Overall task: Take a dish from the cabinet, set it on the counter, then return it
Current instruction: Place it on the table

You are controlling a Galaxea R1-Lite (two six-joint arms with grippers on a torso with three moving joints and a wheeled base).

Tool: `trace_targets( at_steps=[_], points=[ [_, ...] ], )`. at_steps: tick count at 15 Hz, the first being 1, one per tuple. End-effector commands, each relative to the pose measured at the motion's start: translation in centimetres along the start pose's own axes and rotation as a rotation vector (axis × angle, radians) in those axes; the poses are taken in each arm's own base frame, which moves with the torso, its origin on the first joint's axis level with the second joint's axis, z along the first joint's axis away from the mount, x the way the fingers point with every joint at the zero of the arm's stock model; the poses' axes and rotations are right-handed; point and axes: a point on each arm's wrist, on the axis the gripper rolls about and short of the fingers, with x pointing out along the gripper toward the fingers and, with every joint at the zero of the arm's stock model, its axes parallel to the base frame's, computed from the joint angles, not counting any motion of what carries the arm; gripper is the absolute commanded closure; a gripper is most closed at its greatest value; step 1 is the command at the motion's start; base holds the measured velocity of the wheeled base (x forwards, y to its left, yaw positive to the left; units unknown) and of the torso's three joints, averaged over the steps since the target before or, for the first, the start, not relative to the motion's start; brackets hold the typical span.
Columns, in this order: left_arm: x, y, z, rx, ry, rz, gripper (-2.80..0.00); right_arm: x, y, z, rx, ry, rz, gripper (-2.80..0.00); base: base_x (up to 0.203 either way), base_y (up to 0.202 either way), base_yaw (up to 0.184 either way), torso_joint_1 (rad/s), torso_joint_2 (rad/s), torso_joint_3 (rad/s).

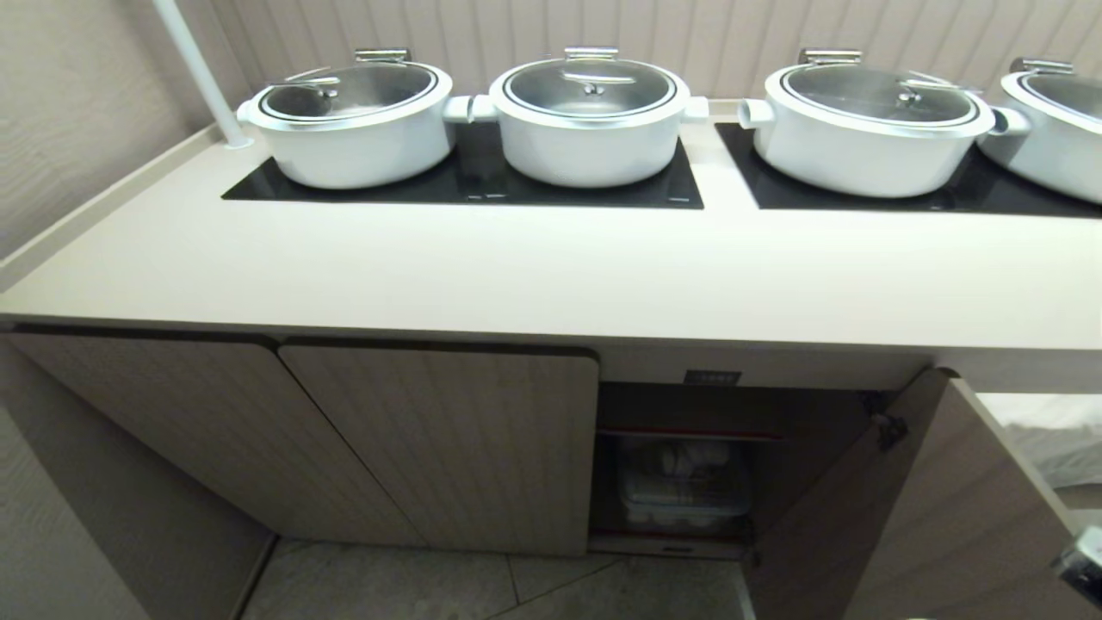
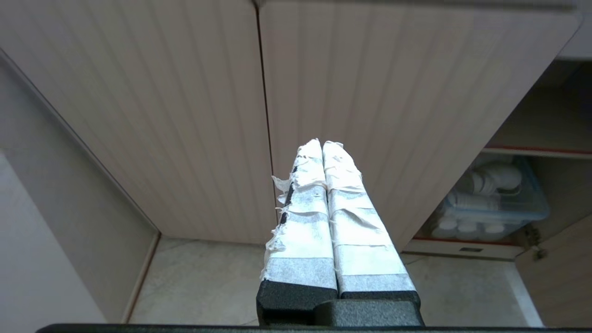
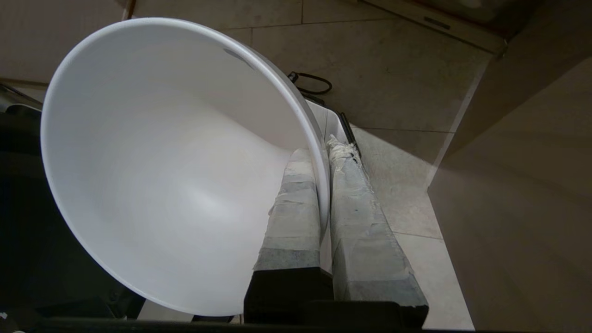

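On counter (image 1: 551, 275), lidded pots (image 1: 590, 116); cabinet (image 1: 448, 439) door ajar

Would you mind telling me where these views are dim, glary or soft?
Head view: pot lids catch glare, the open cabinet interior is dim and soft. Right wrist view: the dish is evenly bright; the open door lies in shadow. Left wrist view: evenly lit, the bin slightly soft.
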Motion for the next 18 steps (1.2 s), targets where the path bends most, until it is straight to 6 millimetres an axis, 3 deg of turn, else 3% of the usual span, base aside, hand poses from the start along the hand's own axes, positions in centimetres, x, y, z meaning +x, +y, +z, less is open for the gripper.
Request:
trace_targets(
  at_steps=[1, 18],
  points=[
    [0.0, 0.0, 0.0, -0.001, 0.0, 0.0, 0.0, 0.0, 0.0, 0.3, -0.003, -0.006, 0.003, 0.0, 0.0, 0.0, 0.0, 0.281, -0.61, -0.325],
    [0.0, 0.0, 0.0, -0.001, -0.001, 0.0, 0.0, -0.3, 0.0, 1.6, 0.002, -0.011, -0.004, 0.0, 0.0, 0.0, 0.0, 0.168, -0.35, -0.183]
  ],
)
